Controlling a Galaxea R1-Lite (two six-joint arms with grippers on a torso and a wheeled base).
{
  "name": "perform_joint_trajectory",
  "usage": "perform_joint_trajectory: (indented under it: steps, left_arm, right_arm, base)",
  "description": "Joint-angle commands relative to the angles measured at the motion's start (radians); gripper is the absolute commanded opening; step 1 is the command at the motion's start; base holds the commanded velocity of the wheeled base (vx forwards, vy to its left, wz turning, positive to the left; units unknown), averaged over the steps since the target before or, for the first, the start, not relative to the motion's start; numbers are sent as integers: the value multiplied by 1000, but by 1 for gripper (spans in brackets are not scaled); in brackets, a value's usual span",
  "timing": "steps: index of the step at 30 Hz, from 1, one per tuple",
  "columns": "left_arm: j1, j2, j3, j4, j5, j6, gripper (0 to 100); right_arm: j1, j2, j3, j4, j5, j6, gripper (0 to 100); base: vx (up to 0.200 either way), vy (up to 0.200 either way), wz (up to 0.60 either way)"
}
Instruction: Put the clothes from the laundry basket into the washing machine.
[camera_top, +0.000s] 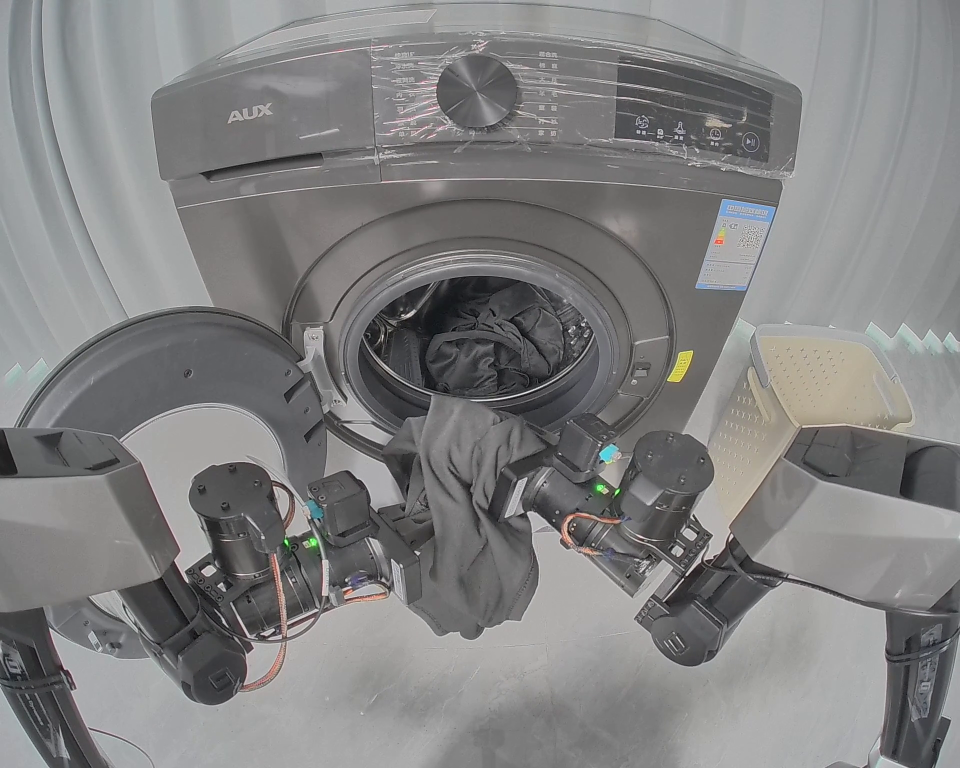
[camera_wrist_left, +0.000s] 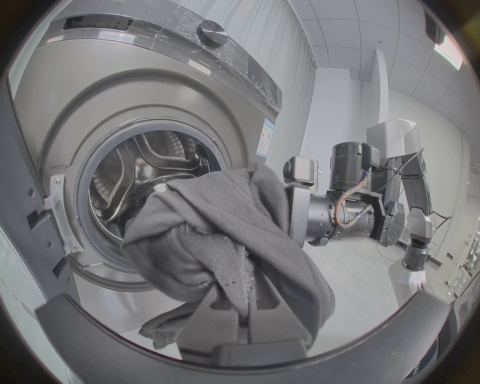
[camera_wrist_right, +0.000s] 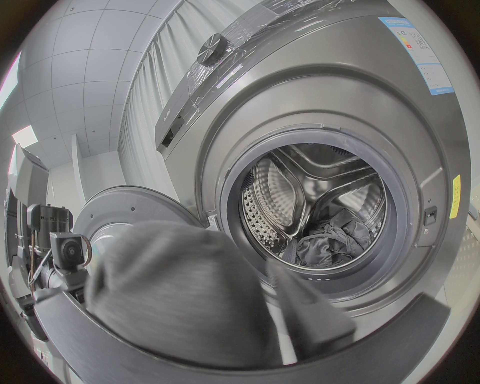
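The left gripper (camera_wrist_left: 244, 306) is pinched shut on the grey cloth (camera_top: 470, 545). The right gripper (camera_top: 512, 487) is tucked in the cloth, and I cannot tell its grip. The washing machine (camera_top: 300, 225) stands open on a grey floor (camera_top: 560, 685).

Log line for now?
left gripper: shut on grey garment | right gripper: same garment | garment: hanging before open washer | drum: dark clothes

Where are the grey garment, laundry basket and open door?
Dark grey cloth garment (camera_top: 470, 540), head view, hanging middle.
Cream perforated plastic laundry basket (camera_top: 820, 375), head view, inner wall.
Round grey washer door (camera_top: 150, 370), head view, inner face.
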Motion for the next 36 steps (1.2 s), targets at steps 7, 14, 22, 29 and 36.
perform_joint_trajectory:
  steps: [7,14,22,29,36]
  left_arm:
    - [38,-7,-6,-2,19,-6,0]
    - [66,-16,-6,-3,21,-20,0]
    - [70,-33,-3,-3,21,-30,0]
    - [52,-90,28,-2,34,-92,0]
    - [29,-182,117,-2,91,-144,0]
  right_arm:
    - [19,-48,151,4,7,-2,100]
    - [-2,-108,244,1,7,0,100]
    - [-4,-167,425,16,5,-5,100]
    - [-42,-154,586,19,1,-14,100]
    - [-79,-157,616,16,-3,-5,100]
  base:
    - [0,0,0]
    - [0,0,0]
    - [0,0,0]
    - [0,0,0]
    - [0,0,0]
